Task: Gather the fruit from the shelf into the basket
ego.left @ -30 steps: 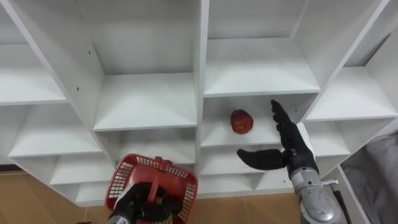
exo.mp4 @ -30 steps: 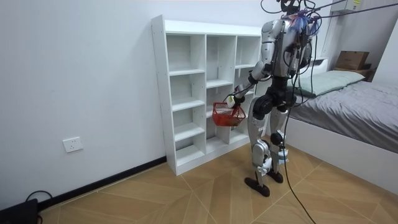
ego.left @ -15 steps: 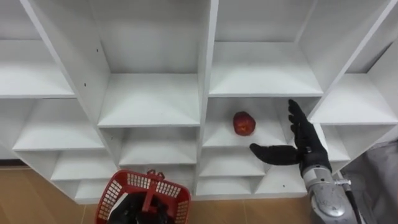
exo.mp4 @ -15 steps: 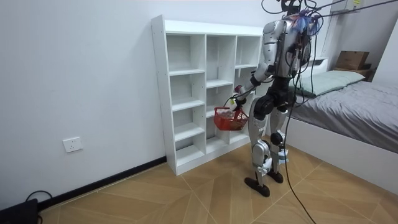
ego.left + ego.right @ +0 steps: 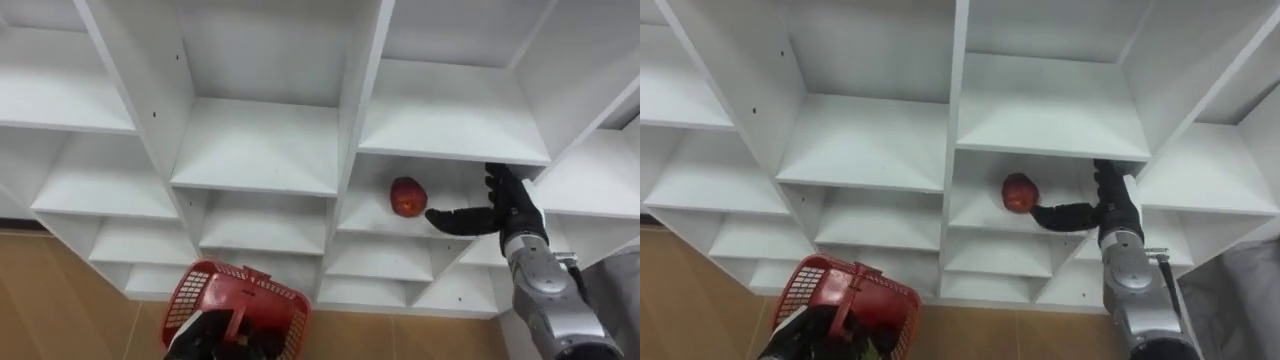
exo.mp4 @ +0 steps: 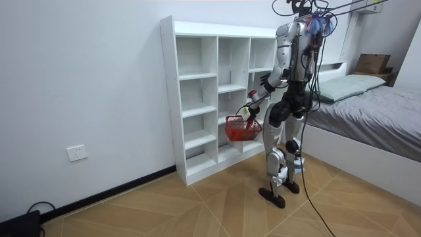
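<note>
A red apple (image 5: 407, 196) lies on a shelf in the middle column of the white closet (image 5: 260, 150). My right hand (image 5: 512, 205) is open inside that compartment, just right of the apple, its thumb stretched toward the fruit without touching it. A red mesh basket (image 5: 235, 305) hangs low at the left, below the shelves, with my left hand (image 5: 212, 338) shut on its handle. I cannot make out what lies in the basket. In the room view I stand upright facing the closet (image 6: 217, 92), holding the basket (image 6: 241, 127) in front of me.
The other closet compartments in view hold nothing. A vertical divider (image 5: 362, 120) stands just left of the apple's compartment. Wooden floor (image 5: 60, 300) shows below the shelves. A bed (image 6: 368, 108) stands behind me on the room view's right.
My right hand has reached forward into the compartment and closed in on the apple. The basket has dropped a little. The eye view has shifted with my head.
</note>
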